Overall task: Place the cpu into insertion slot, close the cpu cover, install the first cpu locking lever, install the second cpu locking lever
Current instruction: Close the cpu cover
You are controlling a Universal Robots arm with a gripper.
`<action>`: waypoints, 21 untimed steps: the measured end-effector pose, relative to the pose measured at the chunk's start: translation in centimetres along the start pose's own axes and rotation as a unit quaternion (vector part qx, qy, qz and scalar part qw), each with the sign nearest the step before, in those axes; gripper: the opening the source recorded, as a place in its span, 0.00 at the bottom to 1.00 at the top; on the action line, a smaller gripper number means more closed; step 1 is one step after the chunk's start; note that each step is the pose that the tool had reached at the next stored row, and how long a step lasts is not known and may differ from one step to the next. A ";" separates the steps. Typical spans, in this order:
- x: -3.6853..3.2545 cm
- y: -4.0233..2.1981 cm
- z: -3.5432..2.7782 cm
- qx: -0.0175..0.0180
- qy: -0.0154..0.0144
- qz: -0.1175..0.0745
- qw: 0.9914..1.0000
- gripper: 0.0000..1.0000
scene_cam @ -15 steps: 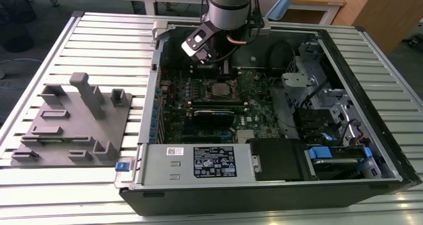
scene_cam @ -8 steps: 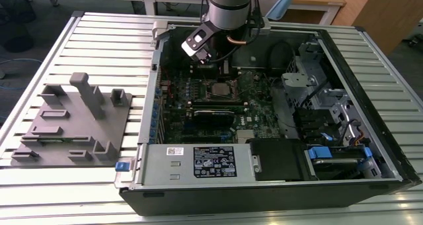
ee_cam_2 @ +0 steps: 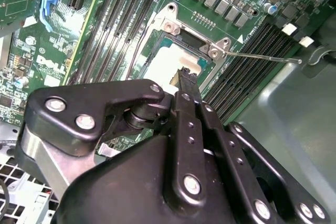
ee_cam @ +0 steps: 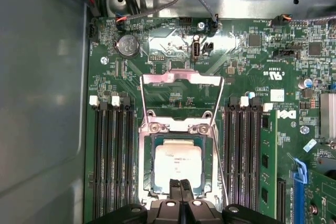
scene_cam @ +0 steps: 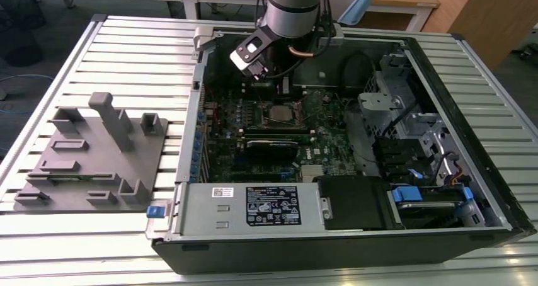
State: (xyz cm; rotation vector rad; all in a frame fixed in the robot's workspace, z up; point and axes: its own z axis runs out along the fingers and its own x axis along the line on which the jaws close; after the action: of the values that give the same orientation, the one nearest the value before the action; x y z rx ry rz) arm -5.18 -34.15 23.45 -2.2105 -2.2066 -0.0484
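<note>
The cpu (ee_cam: 178, 161) lies flat in the insertion slot (ee_cam: 145, 167) on the green board, its silvery top facing up; it also shows in the second wrist view as the cpu (ee_cam_2: 164, 67). The cpu cover (ee_cam: 181, 78) is swung open away from the socket, its thin silver frame standing over the board beyond the hinge. A thin wire lever (ee_cam_2: 262, 56) juts out free beside the socket. My gripper (ee_cam: 181, 186) is shut with nothing between its fingers, tips at the cpu's near edge. In the exterior view the gripper (scene_cam: 271, 78) hangs just behind the insertion slot (scene_cam: 281, 114).
The open computer case (scene_cam: 193, 109) lies on a slatted metal table. Long black memory slots (ee_cam: 113, 161) flank the socket on both sides. A black card (scene_cam: 271, 148), a power supply (scene_cam: 252, 207) and drive bays (scene_cam: 420, 141) crowd the case. A grey fixture (scene_cam: 92, 160) sits on the exterior view's left.
</note>
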 end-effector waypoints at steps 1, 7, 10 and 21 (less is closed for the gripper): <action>0.00 0.01 0.01 0.000 0.000 0.000 1.000 0.11; 0.00 0.01 0.01 0.003 0.000 0.000 1.000 0.11; 0.00 0.01 0.01 0.004 0.000 0.000 1.000 0.11; 0.00 0.01 0.01 0.009 0.000 0.000 1.000 0.11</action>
State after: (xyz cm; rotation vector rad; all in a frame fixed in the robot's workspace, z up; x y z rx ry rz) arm -5.17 -34.15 23.44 -2.2020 -2.1978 -0.0296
